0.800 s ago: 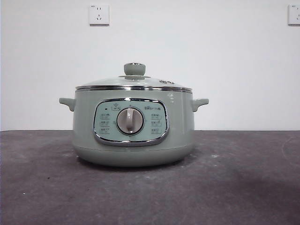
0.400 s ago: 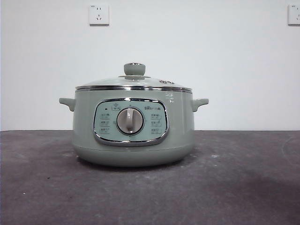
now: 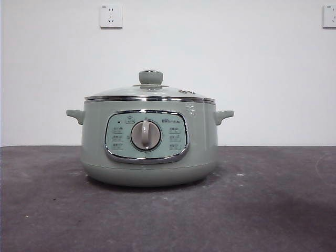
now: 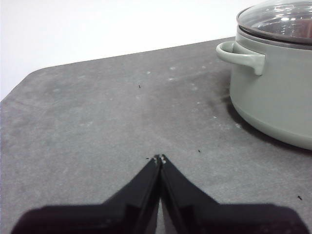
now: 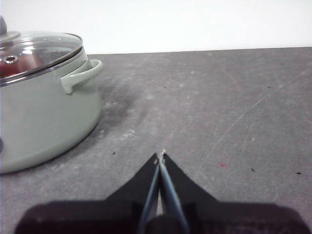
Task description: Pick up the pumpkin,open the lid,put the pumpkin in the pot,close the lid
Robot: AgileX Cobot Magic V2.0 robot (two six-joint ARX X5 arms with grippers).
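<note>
The pale green pot [image 3: 149,157] stands in the middle of the dark table with its glass lid [image 3: 149,93] on it, knob [image 3: 150,77] upright. A reddish shape [image 5: 10,69], probably the pumpkin, shows through the lid [image 5: 44,46] in the right wrist view; otherwise the pumpkin is hidden. My left gripper [image 4: 160,158] is shut and empty over bare table, apart from the pot [image 4: 278,97] on its handle side. My right gripper [image 5: 161,155] is shut and empty, apart from the pot's [image 5: 44,122] other handle side. Neither arm shows in the front view.
The grey table [image 3: 262,210] runs back to a white wall with two sockets [image 3: 111,16] [image 3: 329,16]. The table's rounded corner [image 4: 29,80] shows in the left wrist view.
</note>
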